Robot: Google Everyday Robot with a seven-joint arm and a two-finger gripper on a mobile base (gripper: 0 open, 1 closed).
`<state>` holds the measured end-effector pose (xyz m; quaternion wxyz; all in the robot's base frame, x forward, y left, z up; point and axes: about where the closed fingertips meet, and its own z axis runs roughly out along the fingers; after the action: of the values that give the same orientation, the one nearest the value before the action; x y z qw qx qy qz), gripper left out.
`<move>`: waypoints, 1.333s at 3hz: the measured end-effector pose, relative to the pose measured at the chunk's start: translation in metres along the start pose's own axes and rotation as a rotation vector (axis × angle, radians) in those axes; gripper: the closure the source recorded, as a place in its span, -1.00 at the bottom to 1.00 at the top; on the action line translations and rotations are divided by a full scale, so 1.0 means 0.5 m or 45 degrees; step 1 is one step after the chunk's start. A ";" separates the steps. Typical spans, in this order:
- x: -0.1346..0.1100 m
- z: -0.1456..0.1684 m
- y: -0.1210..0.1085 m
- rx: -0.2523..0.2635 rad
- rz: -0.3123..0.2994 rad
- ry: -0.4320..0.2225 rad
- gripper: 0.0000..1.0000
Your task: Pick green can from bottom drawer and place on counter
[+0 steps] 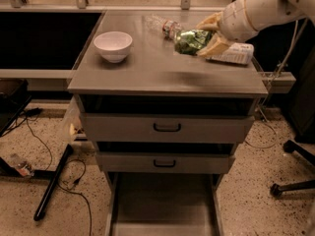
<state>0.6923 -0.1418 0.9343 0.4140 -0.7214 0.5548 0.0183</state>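
Green can (191, 41), pinched in the claw (207, 34), hovers over the surface (162, 75) near its far right corner; placing seems underway. Next: lower gently, then let go.

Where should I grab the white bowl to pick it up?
Probably the rim of the white bowl, pinched from straight above: it sits upright and open-topped on the counter, and its round sides would likely slip. The end effector is over the counter's back right, shut on the green can.
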 end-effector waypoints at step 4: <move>0.093 0.152 -0.019 -0.081 0.228 -0.079 1.00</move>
<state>0.7508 -0.1311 0.8671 0.4043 -0.6809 0.6032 0.0952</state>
